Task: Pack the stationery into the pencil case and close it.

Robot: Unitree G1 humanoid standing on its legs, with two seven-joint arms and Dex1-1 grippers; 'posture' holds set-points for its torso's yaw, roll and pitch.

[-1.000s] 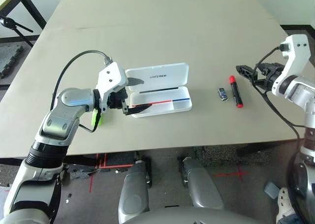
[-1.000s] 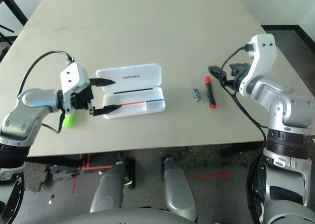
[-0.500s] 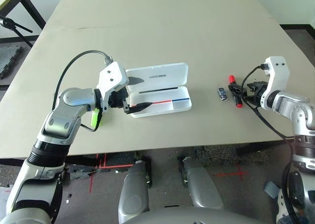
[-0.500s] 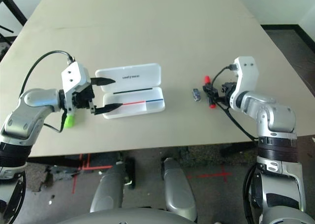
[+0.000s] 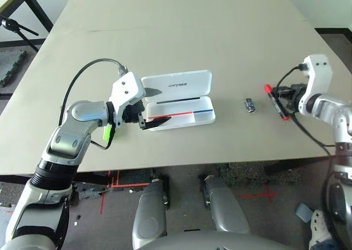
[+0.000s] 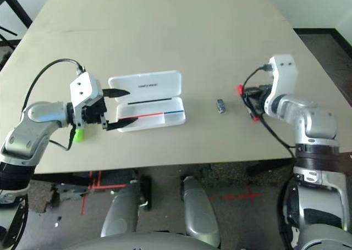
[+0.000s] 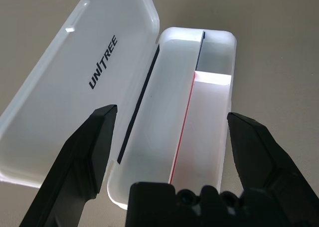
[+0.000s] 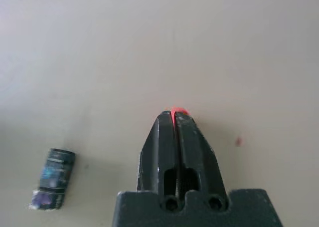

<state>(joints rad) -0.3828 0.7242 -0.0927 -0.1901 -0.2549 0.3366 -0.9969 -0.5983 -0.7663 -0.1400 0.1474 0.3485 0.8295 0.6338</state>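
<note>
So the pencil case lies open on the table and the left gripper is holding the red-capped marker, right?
Not quite: the right gripper holds the red-capped marker, as the left eye view shows. The pencil case does lie open on the table.

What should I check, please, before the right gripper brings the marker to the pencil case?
1. Right gripper shut on the marker: ok, red shows between its fingertips.
2. Marker lifted clear of the table: cannot tell.
3. Lid of the pencil case open: ok, it is folded back.
4. Compartments free for the marker: ok, nothing lies in them.
5. Left gripper away from the case: not ok, its open fingers reach over the case's left end and may be in the way.
6. Highlighter and silver-and-blue piece packed: not ok, both are outside the case.
</note>
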